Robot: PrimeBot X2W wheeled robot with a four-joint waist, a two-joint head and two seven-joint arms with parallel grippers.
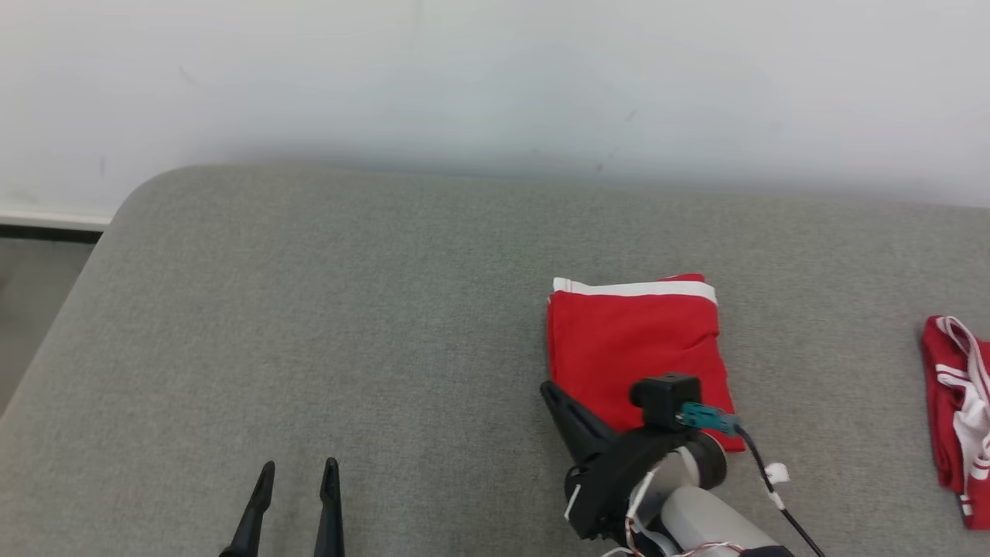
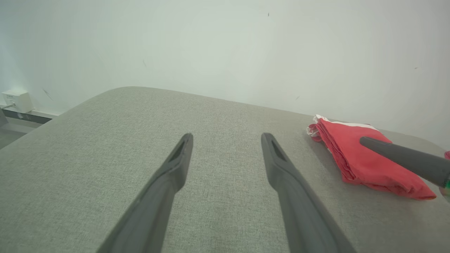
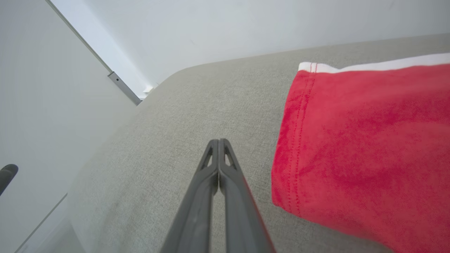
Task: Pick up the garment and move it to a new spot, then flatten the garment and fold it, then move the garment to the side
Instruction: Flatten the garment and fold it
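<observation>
On grey cushion [image 1: 309, 309], right of centre, I list one folded red garment [image 1: 634, 340], white band along its far edge. Right gripper [image 3: 218, 140]: fingers pressed together, gripping nothing, tips just beside the garment's left edge. Left gripper [image 1: 299, 464]: spread wide, empty, lower left, well apart from the garment. Far right: second red-and-white cloth [image 1: 955, 410], folded.

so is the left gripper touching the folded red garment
Apart: head view shows bare grey cushion between the left gripper and the folded red garment.

red garment [image 1: 634, 340], white band; grey cushion [image 1: 348, 309]; dark hands.
</observation>
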